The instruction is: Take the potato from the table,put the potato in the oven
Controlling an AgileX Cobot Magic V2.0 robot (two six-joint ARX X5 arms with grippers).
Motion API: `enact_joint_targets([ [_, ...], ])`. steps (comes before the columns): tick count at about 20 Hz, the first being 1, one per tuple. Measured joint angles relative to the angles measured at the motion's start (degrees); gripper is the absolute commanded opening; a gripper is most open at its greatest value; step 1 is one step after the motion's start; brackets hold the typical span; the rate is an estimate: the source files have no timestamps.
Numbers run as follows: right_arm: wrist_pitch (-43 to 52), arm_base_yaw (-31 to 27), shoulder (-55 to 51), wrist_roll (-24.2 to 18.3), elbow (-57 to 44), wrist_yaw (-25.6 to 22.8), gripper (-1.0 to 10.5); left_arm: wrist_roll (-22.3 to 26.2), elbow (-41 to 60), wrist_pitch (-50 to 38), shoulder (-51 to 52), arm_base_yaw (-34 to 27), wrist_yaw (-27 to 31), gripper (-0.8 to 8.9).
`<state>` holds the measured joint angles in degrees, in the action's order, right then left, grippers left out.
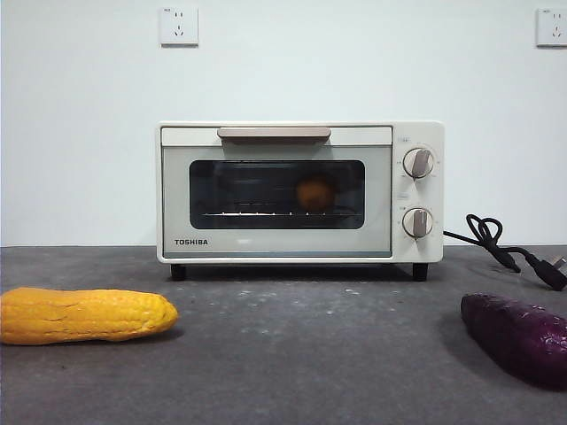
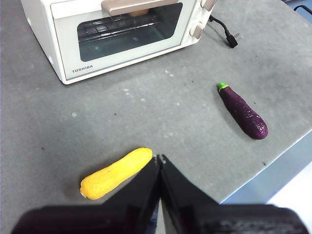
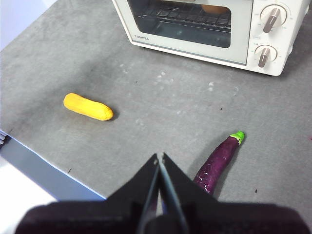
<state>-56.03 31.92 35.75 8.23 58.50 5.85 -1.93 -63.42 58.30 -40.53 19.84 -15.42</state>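
Note:
The orange-tan potato rests on the rack inside the cream-white oven, seen through the dark glass of its closed door. A sliver of the potato also shows behind the glass in the right wrist view. The oven stands at the back of the dark grey table. My left gripper is shut and empty, held high above the table near the corn cob. My right gripper is also shut and empty, raised above the table's front part beside the purple vegetable. Neither arm appears in the front view.
A yellow corn cob lies at the front left of the table. A dark purple oblong vegetable with a green tip lies at the front right. The oven's black cord and plug trail to its right. The table edge runs close behind both grippers.

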Motion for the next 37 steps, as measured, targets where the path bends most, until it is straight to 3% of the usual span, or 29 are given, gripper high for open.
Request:
enact_joint_targets([
  [8, 0.0, 0.0, 0.0, 0.0, 0.0, 0.0, 0.0, 0.02, 0.0, 0.0, -0.07, 0.0, 0.11, -0.04],
  [11, 0.0, 0.0, 0.0, 0.02, 0.0, -0.02, 0.0, 3.98, 0.04, -3.06, -0.07, 0.0, 5.55, -0.04],
  [14, 0.0, 0.0, 0.0, 0.0, 0.0, 0.0, 0.0, 8.68, 2.73, -19.67, 1.29, -2.25, 14.36, -0.04],
  [18, -0.02, 0.0, 0.0, 0.0, 0.0, -0.02, 0.0, 11.43, 18.08, -41.79, 9.16, -11.87, 14.95, -0.04],
  [21, -0.02, 0.0, 0.0, 0.02, 0.0, -0.02, 0.0, 11.8, 30.8, -51.32, 16.31, -16.28, 15.26, -0.04],
  [30, -0.04, 0.0, 0.0, 0.0, 0.0, -0.02, 0.0, 11.98, 55.3, -52.83, 34.49, -22.4, 15.3, -0.04],
  [35, -0.04, 0.0, 0.0, 0.0, 0.0, -0.02, 0.0, 11.98, 62.2, -52.24, 39.91, -22.4, 15.26, -0.04],
  [37, -0.04, 0.0, 0.0, 0.0, 0.0, -0.02, 0.0, 11.96, 62.4, -48.0, 40.24, -22.4, 15.19, -0.04],
])
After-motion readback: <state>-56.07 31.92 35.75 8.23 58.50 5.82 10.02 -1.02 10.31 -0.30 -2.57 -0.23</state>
